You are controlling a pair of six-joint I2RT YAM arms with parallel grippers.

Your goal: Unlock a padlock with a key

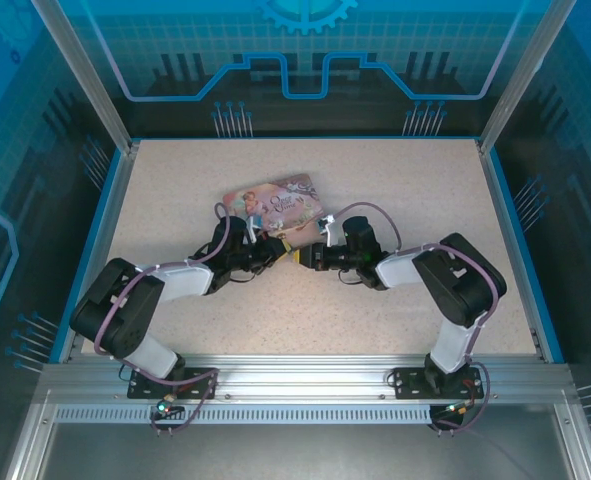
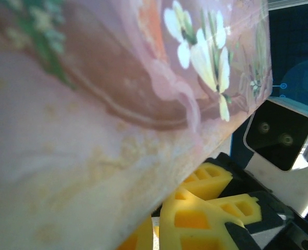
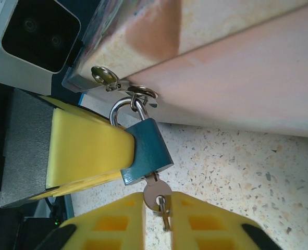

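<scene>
The padlock (image 3: 148, 148), teal-bodied, hangs by its silvery shackle (image 3: 123, 107) from the clasp on the pink tin (image 3: 237, 67). A yellow finger (image 3: 86, 146) of my left gripper (image 1: 275, 248) covers the padlock's left side, and that gripper is shut on the body. The key (image 3: 156, 192) sits in the keyhole at the bottom, its round head turned face-on. My right gripper (image 3: 158, 224) stands open by a narrow gap, with the key's head lying in that gap. The shackle's left leg is visible above the left finger. In the left wrist view the tin (image 2: 91, 104) hides the padlock.
The pink illustrated tin (image 1: 275, 205) lies mid-table, just beyond both grippers. The speckled tabletop (image 1: 425, 190) stretches around it, bounded by blue walls. The right wrist's camera housing (image 2: 279, 133) shows close by in the left wrist view.
</scene>
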